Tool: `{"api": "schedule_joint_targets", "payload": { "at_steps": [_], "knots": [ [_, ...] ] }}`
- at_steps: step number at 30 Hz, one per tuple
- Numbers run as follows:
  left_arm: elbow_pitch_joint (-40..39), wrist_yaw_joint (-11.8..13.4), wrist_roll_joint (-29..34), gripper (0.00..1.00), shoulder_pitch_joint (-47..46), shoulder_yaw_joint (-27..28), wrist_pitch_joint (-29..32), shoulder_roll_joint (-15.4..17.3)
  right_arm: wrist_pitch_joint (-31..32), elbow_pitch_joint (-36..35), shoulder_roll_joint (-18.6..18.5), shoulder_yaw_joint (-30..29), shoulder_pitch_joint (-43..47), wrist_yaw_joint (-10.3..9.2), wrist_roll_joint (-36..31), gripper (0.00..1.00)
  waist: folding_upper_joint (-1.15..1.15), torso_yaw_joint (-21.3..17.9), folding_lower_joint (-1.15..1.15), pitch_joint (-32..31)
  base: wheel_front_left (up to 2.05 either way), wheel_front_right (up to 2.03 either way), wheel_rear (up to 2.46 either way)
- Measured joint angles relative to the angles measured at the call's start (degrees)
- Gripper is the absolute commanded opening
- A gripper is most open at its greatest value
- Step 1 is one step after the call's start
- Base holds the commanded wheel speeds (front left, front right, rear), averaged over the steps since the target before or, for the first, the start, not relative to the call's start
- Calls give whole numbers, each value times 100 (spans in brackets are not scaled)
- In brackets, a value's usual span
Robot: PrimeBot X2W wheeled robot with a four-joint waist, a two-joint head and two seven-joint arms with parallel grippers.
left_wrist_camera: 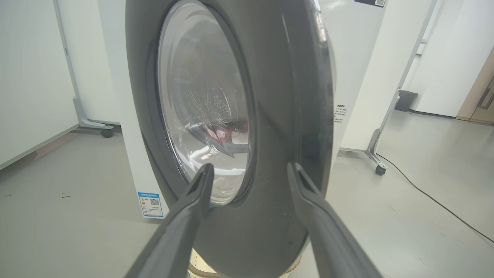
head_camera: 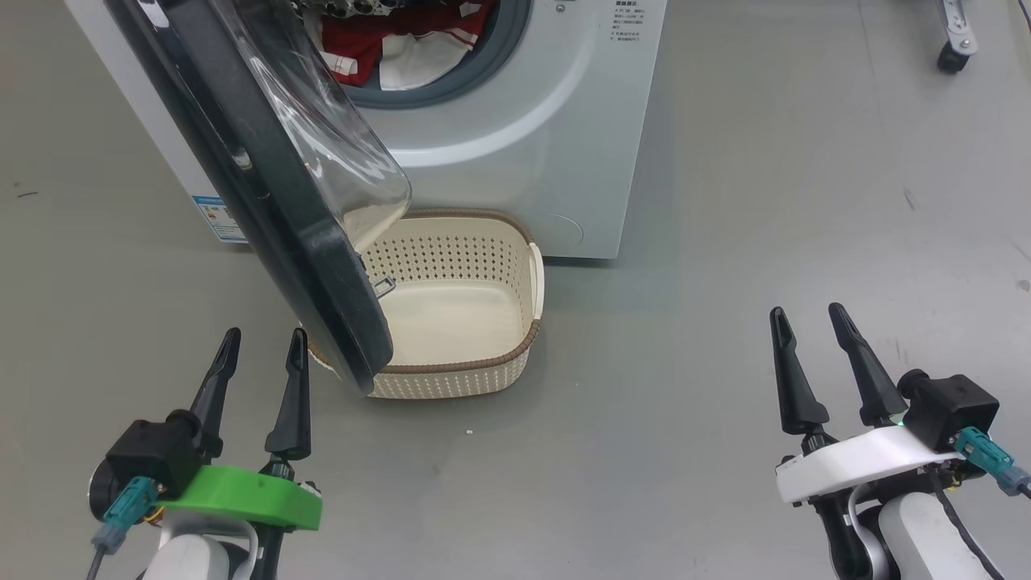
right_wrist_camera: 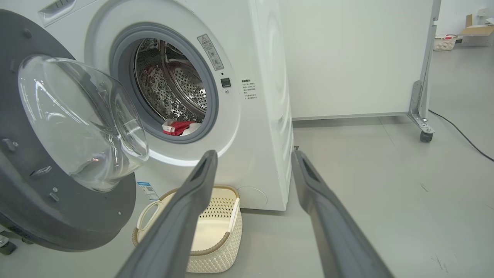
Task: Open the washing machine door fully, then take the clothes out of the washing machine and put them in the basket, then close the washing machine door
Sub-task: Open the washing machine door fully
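door (head_camera: 306, 242) half open at 10 o'clock, overhanging basket (head_camera: 499, 366), which sits against washer (head_camera: 515, 161) for a short drop. clothes (head_camera: 387, 48) inside washer, 12 o'clock. left end effector (head_camera: 267, 334) and right end effector (head_camera: 805, 310) both spread, empty.

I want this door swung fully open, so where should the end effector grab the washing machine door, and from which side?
Grip the washing machine door by its black rim at the free edge nearest the robot, probably coming from the front with the left end effector, a finger on each face. It stands edge-on there, and the glass bowl bulges further up.
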Motion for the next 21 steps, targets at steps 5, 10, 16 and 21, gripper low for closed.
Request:
{"api": "schedule_joint_targets", "payload": {
  "at_steps": [5, 10, 16, 21],
  "knots": [
    [1, 0, 0, 100, 0, -7, 0, 2, 0, 0, 82, -76, 27, 49, -57, 100, 0, -14, 0, -4, 0, 0, 0],
    [8, 0, 0, 100, 0, -29, -1, 2, 0, 1, 130, -138, 111, 102, -137, 100, 0, -25, 0, -16, 0, 0, 0],
    [25, 0, 0, 100, 0, -40, 0, 2, 0, 7, 167, -192, 112, 158, -196, 100, 0, -27, 0, -37, 0, 0, 0],
    [29, 0, 0, 100, 0, -37, 0, 2, 0, 13, 224, -240, 148, 201, -253, 100, 0, -29, 0, -59, 0, 0, 0]
  ]
}}
